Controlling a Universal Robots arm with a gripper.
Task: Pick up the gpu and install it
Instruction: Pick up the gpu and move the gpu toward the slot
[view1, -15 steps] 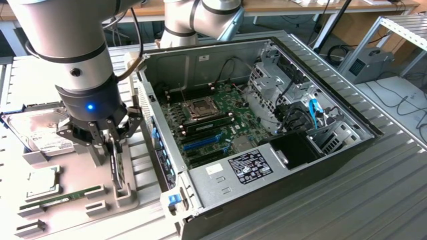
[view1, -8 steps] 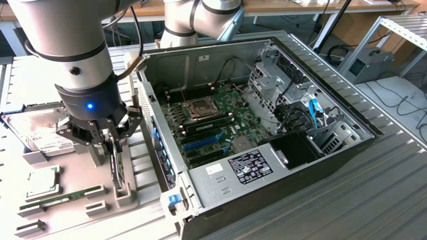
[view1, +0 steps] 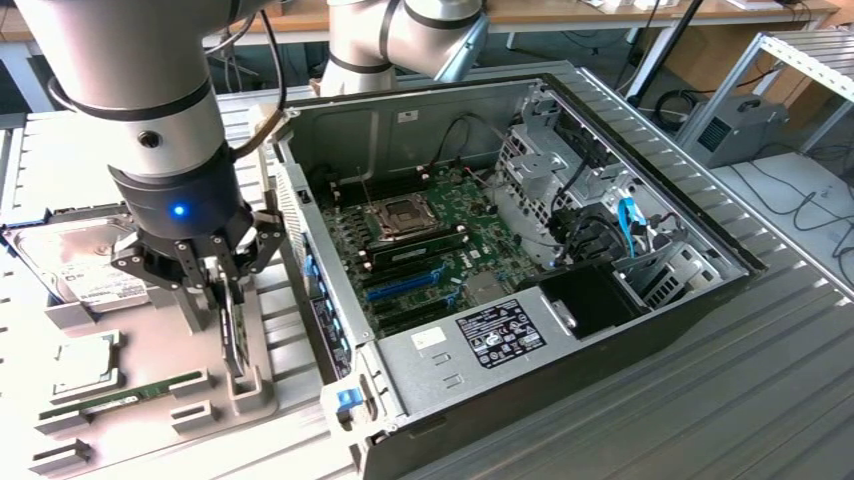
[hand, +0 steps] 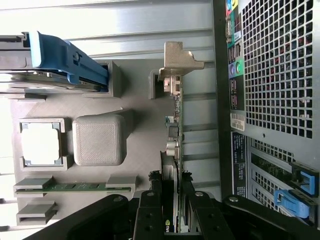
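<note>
One arm on job. Gripper (view1: 227, 318) is down over gray parts tray (view1: 154, 345) at exterior view's left, fingers (hand: 152, 200) clamped on both faces of gpu (hand: 176, 125). Gpu stands on edge in tray holder, metal bracket (hand: 177, 62) at end away from gripper, just beside rear wall of open PC case (view1: 534, 250), outside it. Hard drive (view1: 80, 265), CPU (view1: 87, 365) and memory stick (view1: 127, 395) lie on same tray. Motherboard (view1: 427, 230) lies exposed inside case.
</note>
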